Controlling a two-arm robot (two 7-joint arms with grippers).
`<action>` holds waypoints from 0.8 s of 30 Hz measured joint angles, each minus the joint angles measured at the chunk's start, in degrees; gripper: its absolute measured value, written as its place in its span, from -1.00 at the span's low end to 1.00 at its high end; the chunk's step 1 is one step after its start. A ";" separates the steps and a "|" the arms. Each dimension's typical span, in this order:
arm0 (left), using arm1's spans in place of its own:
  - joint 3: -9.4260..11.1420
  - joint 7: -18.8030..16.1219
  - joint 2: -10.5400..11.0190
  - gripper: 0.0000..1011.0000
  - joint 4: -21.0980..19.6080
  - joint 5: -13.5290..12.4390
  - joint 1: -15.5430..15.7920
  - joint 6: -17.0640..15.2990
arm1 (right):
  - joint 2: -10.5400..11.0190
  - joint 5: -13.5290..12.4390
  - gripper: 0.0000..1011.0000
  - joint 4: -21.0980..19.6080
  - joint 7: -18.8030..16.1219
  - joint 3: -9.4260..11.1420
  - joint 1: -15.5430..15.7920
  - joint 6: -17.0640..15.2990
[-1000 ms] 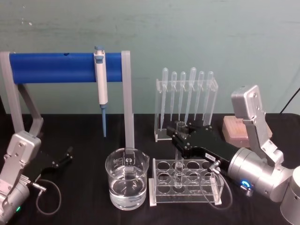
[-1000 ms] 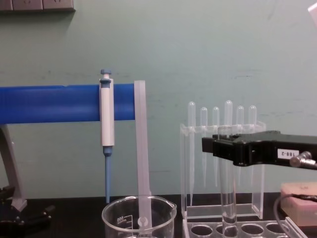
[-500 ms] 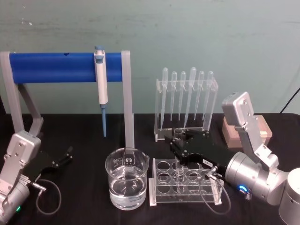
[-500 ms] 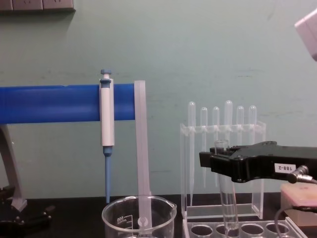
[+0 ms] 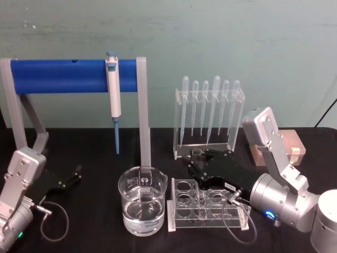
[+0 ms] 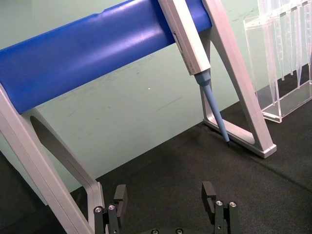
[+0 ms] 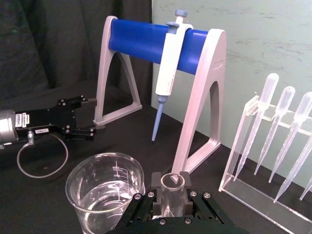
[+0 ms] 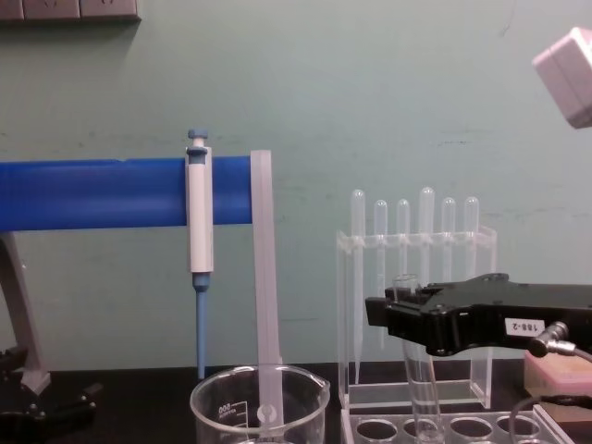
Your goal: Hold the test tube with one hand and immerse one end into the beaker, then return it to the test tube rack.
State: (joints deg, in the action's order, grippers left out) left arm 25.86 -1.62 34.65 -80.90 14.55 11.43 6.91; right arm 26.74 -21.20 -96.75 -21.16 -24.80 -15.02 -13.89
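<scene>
While clamped: test tube point(image 8: 418, 388) within right claw point(image 8: 393, 312)

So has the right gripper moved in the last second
Yes. The right gripper, shut on the test tube, has sunk lower against the fixed pipette stand in the chest view, lowering the tube into the tube rack.

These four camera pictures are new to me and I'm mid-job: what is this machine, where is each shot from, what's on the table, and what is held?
It is a two-armed robot. The head view looks down at the table, the chest view across it, and each wrist view looks along its own arm. The right tool is shut on the test tube, whose lower end stands in the clear tube rack. The left tool rests open at the table's left. Also there: a beaker part-filled with clear liquid, a pipettor hung on a blue stand, and a holder of plastic pipettes.
</scene>
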 joint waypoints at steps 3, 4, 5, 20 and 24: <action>0.00 0.00 0.00 0.98 0.00 0.00 0.00 0.00 | -0.21 0.34 -0.56 0.15 -0.09 -0.11 0.00 -0.13; 0.00 0.00 0.00 0.98 0.00 0.00 0.00 0.00 | -0.26 0.44 -0.56 0.21 -0.11 -0.15 0.01 -0.17; 0.00 0.00 0.00 0.98 0.00 0.00 0.00 0.00 | -0.33 0.52 -0.56 0.28 -0.14 -0.18 0.02 -0.20; 0.00 0.00 0.00 0.98 0.00 0.00 0.00 0.00 | -0.70 1.18 0.00 -1.32 -0.24 0.89 0.83 -0.23; 0.00 0.00 0.00 0.98 0.00 0.00 0.00 0.00 | -0.25 0.57 0.24 -3.85 0.29 2.33 1.80 -0.21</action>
State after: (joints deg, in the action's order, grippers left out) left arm 25.86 -1.62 34.65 -80.90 14.55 11.43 6.91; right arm 26.48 -20.63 -100.60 -20.87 -22.47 -13.22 -14.10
